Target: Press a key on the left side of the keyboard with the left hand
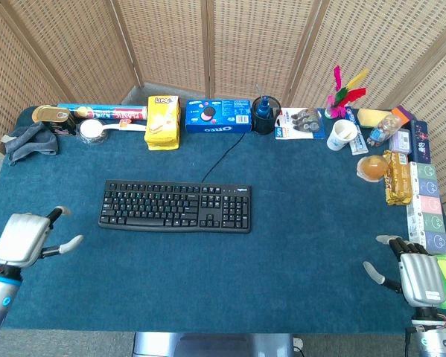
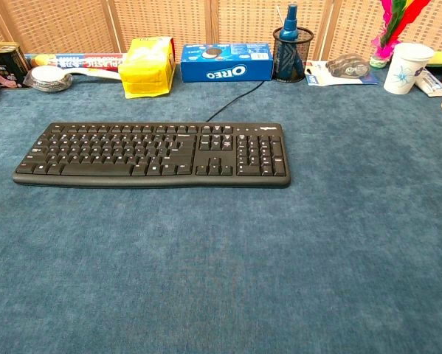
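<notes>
Keyboard [image 1: 175,206] — black, mid-table, long axis left–right; its left end lies just right of and slightly beyond the left hand [image 1: 25,238]. That hand: nearer, fingers spread, empty; right hand [image 1: 416,275] well apart, likewise empty.

A matt, napped blue cloth covers the desk [image 2: 221,280]. The keyboard [image 2: 151,153] is matt black plastic. Both hands, left [image 1: 25,238] and right [image 1: 415,274], have smooth silvery metal-looking backs. Woven cane screens [image 1: 170,44] stand behind. The Oreo box [image 2: 226,62] is glossy card.
</notes>
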Robot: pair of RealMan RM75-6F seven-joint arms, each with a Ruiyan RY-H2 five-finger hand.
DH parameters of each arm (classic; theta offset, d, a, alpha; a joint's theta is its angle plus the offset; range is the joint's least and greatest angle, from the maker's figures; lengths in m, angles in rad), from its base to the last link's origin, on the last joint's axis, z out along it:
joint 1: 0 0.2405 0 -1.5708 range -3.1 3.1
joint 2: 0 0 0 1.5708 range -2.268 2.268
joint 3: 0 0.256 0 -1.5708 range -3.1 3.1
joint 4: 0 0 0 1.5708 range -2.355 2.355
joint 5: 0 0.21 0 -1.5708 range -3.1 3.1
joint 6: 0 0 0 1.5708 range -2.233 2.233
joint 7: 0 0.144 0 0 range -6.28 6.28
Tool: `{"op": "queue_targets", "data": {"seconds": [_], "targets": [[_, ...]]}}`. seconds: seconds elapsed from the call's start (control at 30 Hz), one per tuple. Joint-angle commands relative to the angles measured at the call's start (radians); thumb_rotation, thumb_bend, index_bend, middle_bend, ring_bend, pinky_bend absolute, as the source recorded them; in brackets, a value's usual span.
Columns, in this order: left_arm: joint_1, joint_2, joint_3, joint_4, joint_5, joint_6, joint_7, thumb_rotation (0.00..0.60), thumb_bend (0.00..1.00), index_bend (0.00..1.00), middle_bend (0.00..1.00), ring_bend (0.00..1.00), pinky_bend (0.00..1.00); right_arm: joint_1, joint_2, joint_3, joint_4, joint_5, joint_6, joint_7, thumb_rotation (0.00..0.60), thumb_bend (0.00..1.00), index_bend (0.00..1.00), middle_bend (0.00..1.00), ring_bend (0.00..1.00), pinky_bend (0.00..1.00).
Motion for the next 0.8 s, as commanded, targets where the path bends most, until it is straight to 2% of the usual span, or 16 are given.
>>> {"op": "queue_targets", "data": {"seconds": [0.03, 0.47, 0.8], "targets": [[-0.08, -0.033, -0.031, 0.044, -0.063, -0.102, 0.016, 0.0, 0.11, 0.39, 1.0, 1.0, 0.88, -0.001, 0.002, 0.001, -0.002, 0.004, -0.002, -0.005, 0.0, 0.27, 0.31, 0.38, 0.44, 0.35], [-0.26, -0.135, -0.069, 0.134, -0.248, -0.301, 0.127, 0.0, 0.11, 0.39, 1.0, 1.0, 0.9, -0.005, 0.0, 0.004, 0.0, 0.024, -0.009, -0.016, 0.0, 0.27, 0.31, 0.38, 0.44, 0.35], [-0.35, -0.218, -0.07, 0.235, -0.328, -0.364, 0.153, 0.0, 0.11, 0.39, 1.0, 1.0, 0.9, -0.009, 0.0, 0.007, 0.006, 0.033, -0.008, -0.02, 0.0, 0.27, 0.31, 0.38, 0.44, 0.35]]}}
